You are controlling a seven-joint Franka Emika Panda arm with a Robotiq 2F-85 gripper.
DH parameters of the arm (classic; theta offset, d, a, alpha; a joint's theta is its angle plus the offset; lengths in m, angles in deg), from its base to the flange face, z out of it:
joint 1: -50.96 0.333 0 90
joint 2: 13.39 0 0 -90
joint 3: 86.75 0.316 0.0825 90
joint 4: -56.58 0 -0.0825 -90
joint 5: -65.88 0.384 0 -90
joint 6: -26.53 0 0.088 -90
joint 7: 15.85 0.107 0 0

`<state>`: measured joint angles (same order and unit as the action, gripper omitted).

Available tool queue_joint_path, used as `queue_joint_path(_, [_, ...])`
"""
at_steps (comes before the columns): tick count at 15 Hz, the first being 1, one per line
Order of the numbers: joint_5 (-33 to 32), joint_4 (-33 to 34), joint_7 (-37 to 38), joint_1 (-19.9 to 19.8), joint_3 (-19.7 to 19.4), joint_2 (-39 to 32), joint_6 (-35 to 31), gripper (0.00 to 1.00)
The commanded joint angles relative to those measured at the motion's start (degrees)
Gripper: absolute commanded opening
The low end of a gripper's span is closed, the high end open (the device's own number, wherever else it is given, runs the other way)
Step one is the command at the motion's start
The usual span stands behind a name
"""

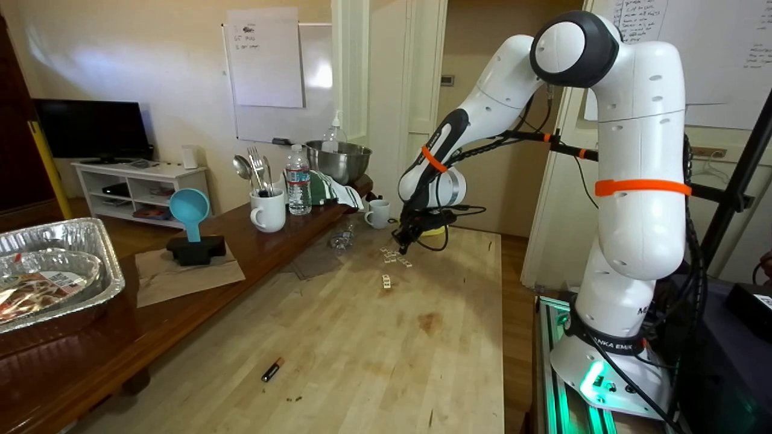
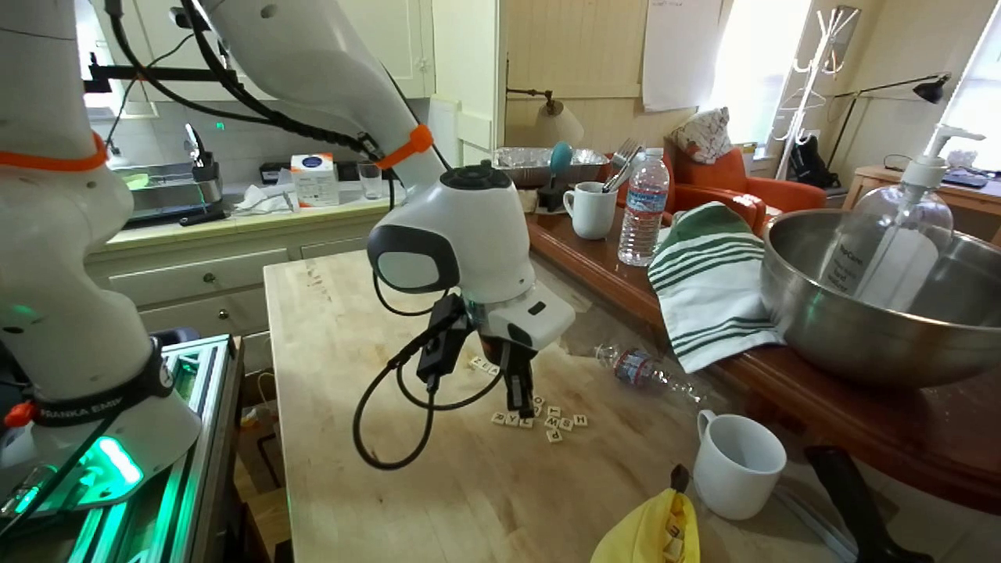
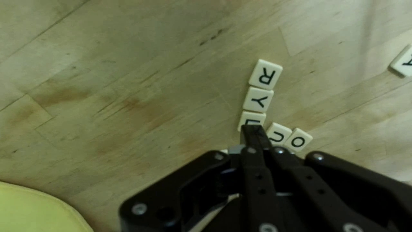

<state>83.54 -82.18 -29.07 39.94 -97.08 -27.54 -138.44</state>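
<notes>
Presently the gripper (image 3: 254,129) has its fingertips together, nothing visibly between them, near the letter tiles (image 3: 258,99) lying flat on the counter (image 3: 154,42). Tiles: probably light, stiff, somewhat slippery; best pinched by opposite edges.

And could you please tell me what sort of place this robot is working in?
Probably a home kitchen opening onto a living area, perhaps doubling as a workspace: there is a counter with drawers, an orange armchair and a whiteboard.
</notes>
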Motion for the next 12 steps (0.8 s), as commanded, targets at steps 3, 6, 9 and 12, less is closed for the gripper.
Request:
queue_joint_path(3, [6.96, 3.18, -4.44, -3.18, 3.97, -3.54, -1.5, 0.0])
queue_joint_path(6, [7.22, 3.74, -5.53, -3.6, 4.32, -4.51, -1.68, 0.0])
queue_joint_path(9, [6.45, 3.68, -6.33, -3.59, 4.12, -5.1, -1.59, 0.0])
queue_joint_path(12, [6.82, 3.51, -7.21, -3.64, 4.37, -5.21, -1.81, 0.0])
